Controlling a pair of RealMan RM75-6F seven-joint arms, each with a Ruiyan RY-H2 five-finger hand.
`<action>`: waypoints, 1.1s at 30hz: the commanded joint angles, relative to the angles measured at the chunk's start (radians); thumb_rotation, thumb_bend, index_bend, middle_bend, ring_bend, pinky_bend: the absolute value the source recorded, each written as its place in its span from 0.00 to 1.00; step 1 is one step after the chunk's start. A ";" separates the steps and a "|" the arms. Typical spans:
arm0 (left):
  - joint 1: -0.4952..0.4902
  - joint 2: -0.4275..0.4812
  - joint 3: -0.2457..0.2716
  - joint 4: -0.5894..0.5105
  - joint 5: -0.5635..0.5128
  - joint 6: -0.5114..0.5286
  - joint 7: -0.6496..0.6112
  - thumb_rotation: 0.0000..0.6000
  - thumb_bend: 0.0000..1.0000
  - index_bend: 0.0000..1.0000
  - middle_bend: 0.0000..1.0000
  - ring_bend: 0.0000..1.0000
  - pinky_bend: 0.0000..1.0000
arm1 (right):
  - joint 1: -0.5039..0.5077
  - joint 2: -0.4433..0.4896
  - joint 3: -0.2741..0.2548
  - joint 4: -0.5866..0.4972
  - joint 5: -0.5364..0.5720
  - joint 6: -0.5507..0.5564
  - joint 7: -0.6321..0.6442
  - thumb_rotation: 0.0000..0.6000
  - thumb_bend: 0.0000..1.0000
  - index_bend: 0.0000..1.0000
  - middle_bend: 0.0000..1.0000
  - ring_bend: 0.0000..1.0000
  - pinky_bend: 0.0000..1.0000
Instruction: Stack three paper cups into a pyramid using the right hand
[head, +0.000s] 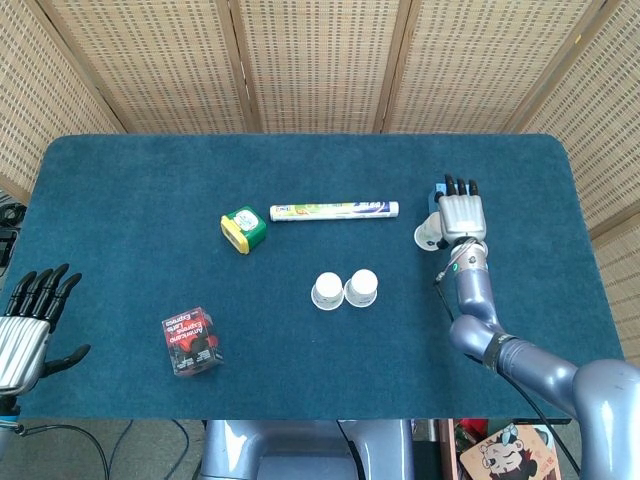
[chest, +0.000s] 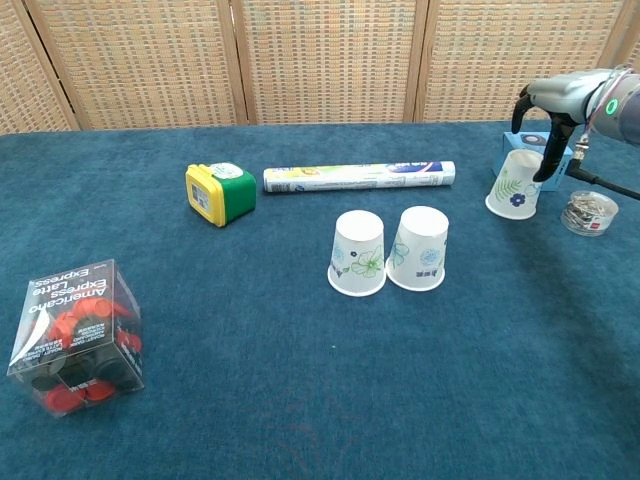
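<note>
Two upside-down paper cups (head: 327, 291) (head: 361, 288) stand side by side, touching, at the table's middle; the chest view shows them too (chest: 358, 254) (chest: 419, 249). A third upside-down cup with a leaf print (chest: 514, 185) stands far right and leans slightly. It peeks out at the left of my right hand in the head view (head: 428, 236). My right hand (chest: 553, 108) (head: 460, 215) hovers over this cup with its fingers (chest: 553, 158) hanging down at the cup's right side, holding nothing. My left hand (head: 28, 325) is open at the near left edge.
A printed tube (head: 334, 211) and a green-yellow box (head: 243, 229) lie behind the cups. A clear box of red pieces (head: 190, 341) sits near left. A blue box (chest: 512, 150) stands behind the third cup, and a small clear container of metal clips (chest: 588, 213) lies to its right.
</note>
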 joint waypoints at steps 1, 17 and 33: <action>-0.002 -0.002 -0.001 -0.002 -0.003 -0.004 0.006 1.00 0.18 0.00 0.00 0.00 0.00 | 0.000 -0.022 -0.002 0.047 -0.009 -0.029 0.021 1.00 0.15 0.31 0.00 0.00 0.00; -0.009 -0.006 -0.001 -0.011 -0.019 -0.023 0.027 1.00 0.18 0.00 0.00 0.00 0.00 | 0.001 -0.096 0.004 0.200 -0.080 -0.099 0.097 1.00 0.15 0.36 0.00 0.00 0.00; -0.012 -0.006 0.005 -0.009 -0.012 -0.027 0.021 1.00 0.18 0.00 0.00 0.00 0.00 | 0.000 -0.117 0.019 0.247 -0.098 -0.111 0.086 1.00 0.15 0.40 0.00 0.00 0.00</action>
